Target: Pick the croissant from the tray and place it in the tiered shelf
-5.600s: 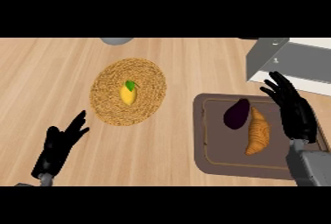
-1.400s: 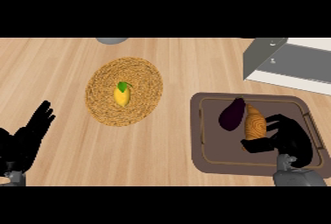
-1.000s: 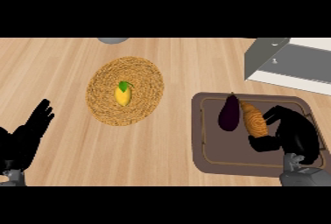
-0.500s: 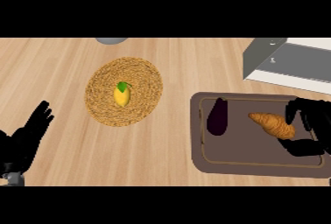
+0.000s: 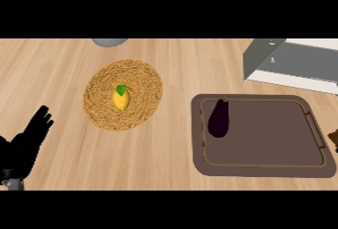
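- Wooden counter (image 5: 171,147) — nearest, at the left edge, the left hand (image 5: 26,145) rests, fingers straight and spread.
- Right: a brown tray (image 5: 264,172) holds an eggplant (image 5: 218,117); just off its right rim shows a croissant (image 5: 333,135) sliver, with the right hand (image 5: 335,147) — grip impossible to tell.
- Farther left, a yellow fruit (image 5: 120,99) lies on a woven mat (image 5: 125,74).
- Far right: the tiered shelf (image 5: 290,62).

A round woven straw mat (image 5: 123,101) lies on the light wooden counter (image 5: 59,67), ahead and right of the left hand (image 5: 26,143), with a yellow fruit with a green leaf (image 5: 120,98) at its middle. A dark purple aubergine (image 5: 218,118) lies well to that hand's right. A grey round object (image 5: 109,42) sits far ahead of it.
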